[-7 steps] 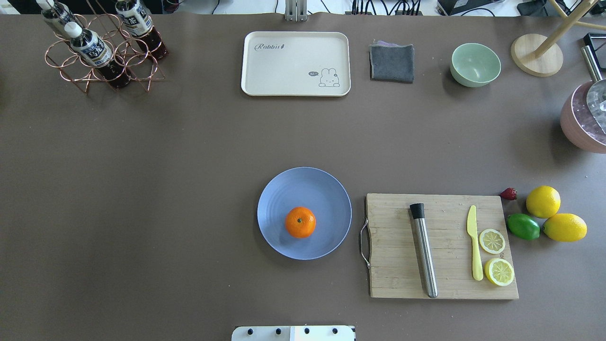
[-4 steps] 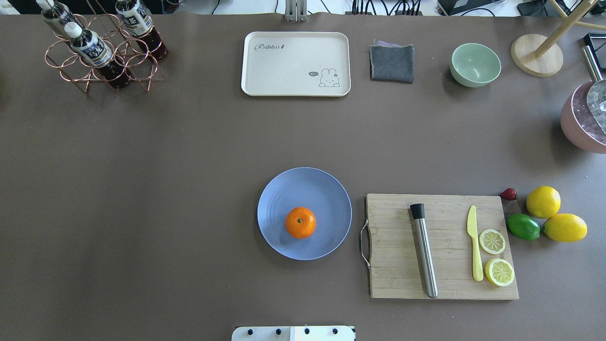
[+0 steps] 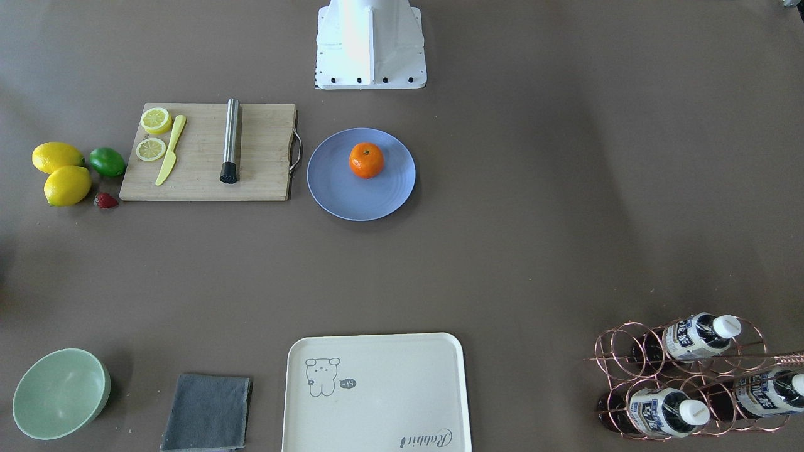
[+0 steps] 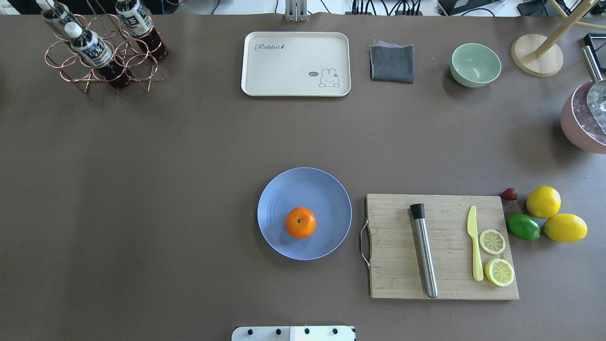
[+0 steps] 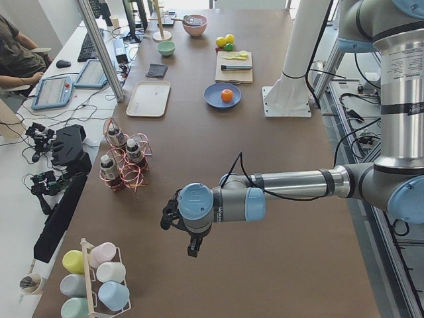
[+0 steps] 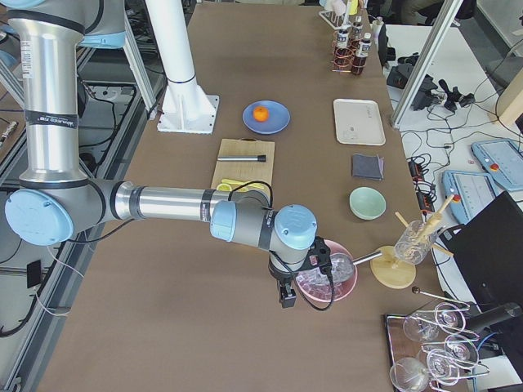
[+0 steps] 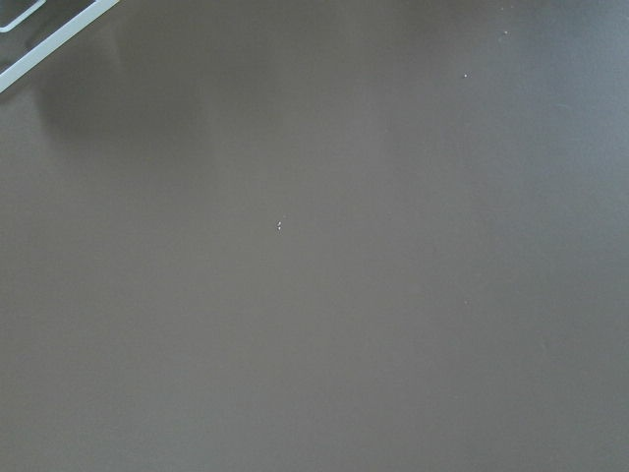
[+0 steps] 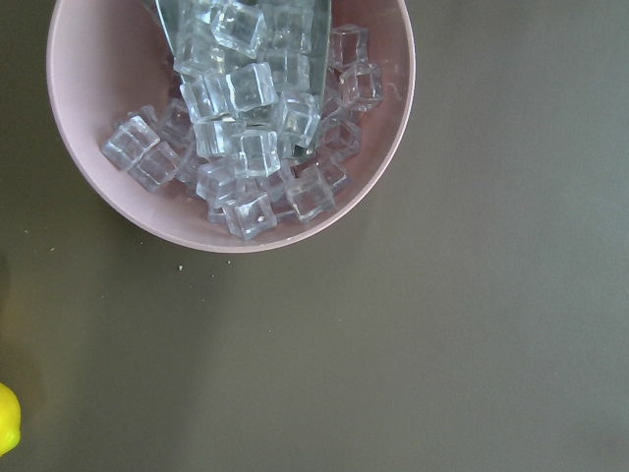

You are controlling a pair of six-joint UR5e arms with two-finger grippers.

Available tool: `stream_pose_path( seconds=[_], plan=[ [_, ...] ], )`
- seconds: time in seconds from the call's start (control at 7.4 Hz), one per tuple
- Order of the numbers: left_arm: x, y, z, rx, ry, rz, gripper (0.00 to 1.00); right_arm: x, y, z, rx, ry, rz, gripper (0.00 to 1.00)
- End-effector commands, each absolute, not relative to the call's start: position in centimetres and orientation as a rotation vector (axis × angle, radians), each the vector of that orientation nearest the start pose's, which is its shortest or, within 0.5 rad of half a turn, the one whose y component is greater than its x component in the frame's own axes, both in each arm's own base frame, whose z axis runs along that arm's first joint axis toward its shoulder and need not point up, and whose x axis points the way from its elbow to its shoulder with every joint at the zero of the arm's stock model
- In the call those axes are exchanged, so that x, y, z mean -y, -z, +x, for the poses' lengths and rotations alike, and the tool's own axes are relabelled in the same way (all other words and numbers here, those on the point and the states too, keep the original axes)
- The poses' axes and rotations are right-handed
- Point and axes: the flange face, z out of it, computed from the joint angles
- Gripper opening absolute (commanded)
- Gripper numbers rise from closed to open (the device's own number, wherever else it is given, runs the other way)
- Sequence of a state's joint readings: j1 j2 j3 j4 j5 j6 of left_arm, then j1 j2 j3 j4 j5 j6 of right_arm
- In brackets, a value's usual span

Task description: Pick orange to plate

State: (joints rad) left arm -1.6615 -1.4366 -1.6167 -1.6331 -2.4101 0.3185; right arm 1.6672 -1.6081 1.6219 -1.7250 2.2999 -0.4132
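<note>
Table: orange on plate, ice in bowl; left hand, right hand: open, empty.

Bright-orange orange; pale blue-lavender, faintly ringed plate.

- Overhead view: behind the robot, looking down and forward; front view: opposite side, facing the robot. Both share the plate and tray.
- Side views: high at either table end, looking along it.
- Wrist views: close, straight down; left on bare table, right on an ice bowl.
</note>
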Motion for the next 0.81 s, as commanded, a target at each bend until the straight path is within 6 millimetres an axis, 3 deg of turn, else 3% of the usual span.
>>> stream_pose_path(
  seconds=[0.0, 0.27, 0.68],
  plan=[
    [42.8, -68.4, -9.6, -0.821, -0.215, 0.159, 0.97, 46.3, -66.7, 11.2, 0.719, 0.252, 0.046, 1.0],
    [43.2, -68.2, -9.6, -0.817, -0.22, 0.165, 0.97, 47.1, -66.2, 11.0, 0.699, 0.263, 0.049, 1.0],
    [43.1, -68.9, -9.7, -0.82, -0.221, 0.167, 0.97, 48.5, -65.9, 8.3, 0.696, 0.319, 0.032, 1.0]
  ],
)
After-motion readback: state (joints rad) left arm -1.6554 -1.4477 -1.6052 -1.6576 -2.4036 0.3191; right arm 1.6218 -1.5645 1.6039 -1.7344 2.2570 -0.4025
